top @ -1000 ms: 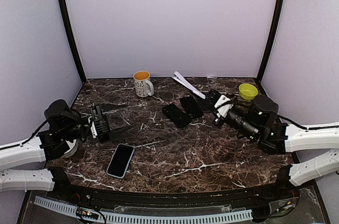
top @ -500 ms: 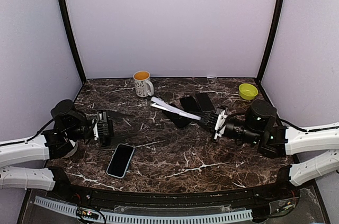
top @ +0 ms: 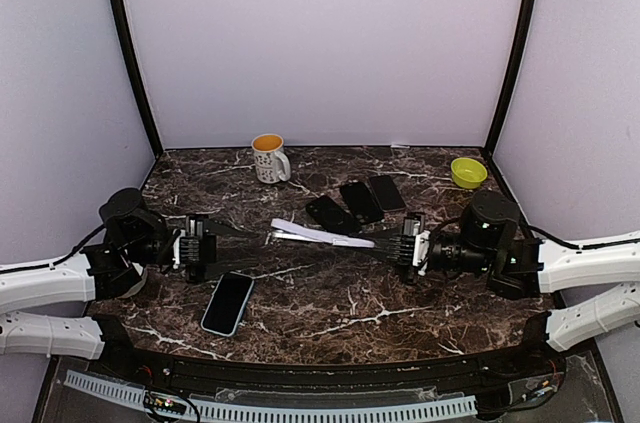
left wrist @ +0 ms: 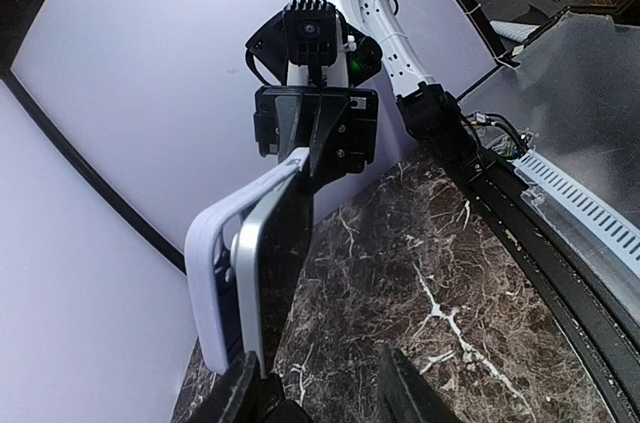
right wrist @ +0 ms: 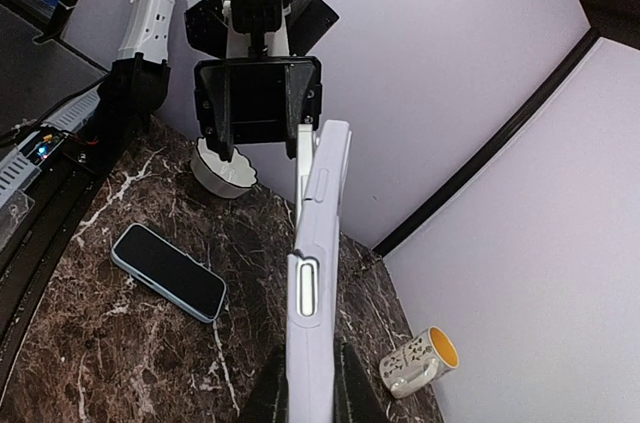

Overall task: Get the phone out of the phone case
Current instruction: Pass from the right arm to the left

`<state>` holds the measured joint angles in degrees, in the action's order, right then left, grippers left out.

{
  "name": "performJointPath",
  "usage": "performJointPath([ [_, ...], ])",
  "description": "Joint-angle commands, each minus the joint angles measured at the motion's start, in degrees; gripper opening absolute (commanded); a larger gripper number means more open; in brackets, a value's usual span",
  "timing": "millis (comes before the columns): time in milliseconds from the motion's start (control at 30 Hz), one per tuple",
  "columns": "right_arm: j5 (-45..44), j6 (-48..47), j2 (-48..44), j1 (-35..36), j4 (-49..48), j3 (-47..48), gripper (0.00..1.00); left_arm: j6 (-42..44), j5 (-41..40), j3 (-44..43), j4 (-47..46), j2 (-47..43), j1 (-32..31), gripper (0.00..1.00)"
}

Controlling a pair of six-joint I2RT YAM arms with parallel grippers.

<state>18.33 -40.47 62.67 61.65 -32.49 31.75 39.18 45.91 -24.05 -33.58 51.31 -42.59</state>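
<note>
A phone in a lavender case [top: 322, 235] hangs above the table between my two arms. My right gripper [top: 392, 243] is shut on one end of the case [right wrist: 318, 243]. In the left wrist view the phone's silver edge [left wrist: 250, 273] stands a little apart from the case [left wrist: 205, 263] at the near end. My left gripper [top: 238, 243] is a little under half open. The phone's free end sits just at the inner side of one finger [left wrist: 240, 393]. I cannot tell whether it touches.
Three bare black phones [top: 358, 201] lie behind the held one. A phone in a blue case [top: 228, 302] lies near the front left. A spotted mug [top: 268, 157] stands at the back, a green bowl [top: 467, 172] at the back right, and a white bowl [right wrist: 225, 168] by the left arm.
My right gripper swung the cased phone from the back right down and left to the table's middle. My left gripper turned to face it, and the phone's free end came up to its jaws.
</note>
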Motion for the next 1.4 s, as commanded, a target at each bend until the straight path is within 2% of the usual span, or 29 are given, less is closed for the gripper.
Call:
performJointPath([
  [0,3.38,-0.49,-0.39,0.49,-4.75,2.31,0.00,-1.73,2.80,-0.68,-2.24,0.63,0.31,0.43],
  [233,4.42,-0.49,0.99,0.64,-5.05,3.42,0.00,-3.13,5.57,-0.78,-2.91,1.82,-0.62,0.42],
  [867,8.80,-0.14,3.15,1.76,-4.09,6.41,0.00,-2.57,4.01,-0.54,-2.32,2.74,-2.30,0.44],
  [1133,11.92,0.56,4.52,2.78,-1.04,8.99,0.00,-2.34,3.87,-0.55,-2.01,2.13,-2.50,0.49],
  [1367,13.92,1.33,7.55,4.20,-1.35,11.44,0.00,-1.53,2.80,-0.17,-1.66,1.28,-2.78,0.58],
])
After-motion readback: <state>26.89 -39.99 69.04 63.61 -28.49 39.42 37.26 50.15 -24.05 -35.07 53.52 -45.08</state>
